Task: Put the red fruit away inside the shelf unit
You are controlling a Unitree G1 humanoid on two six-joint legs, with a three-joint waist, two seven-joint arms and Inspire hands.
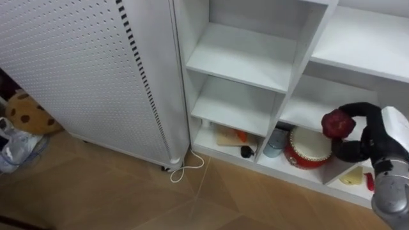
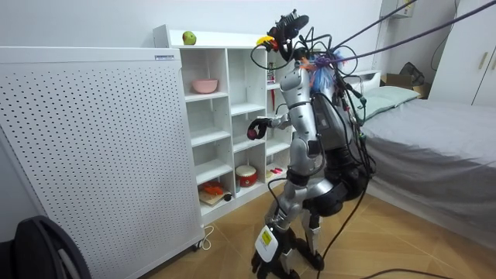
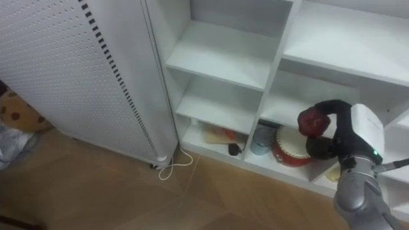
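Fruit (image 1: 337, 123), dark red and rounded, is sitting in the robot's right hand (image 1: 370, 137), whose fingers are curling round it. The hand is hovering in front of the white closet (image 1: 243, 61), just above the bottom compartment of its middle column. That compartment is holding a red, drum-shaped container (image 1: 308, 148) with a grey cup (image 1: 275, 142) just beside it. The bottom compartment to the left is holding a wooden board (image 1: 227, 137), a small orange thing (image 1: 241, 135) and a small black thing (image 1: 246, 151). In the room view a pink bowl (image 2: 205, 85) is sitting in an upper compartment and a green apple (image 2: 188, 37) is lying on the closet's top. The robot is standing facing the closet, with a white perforated panel (image 1: 83, 70) to its left.
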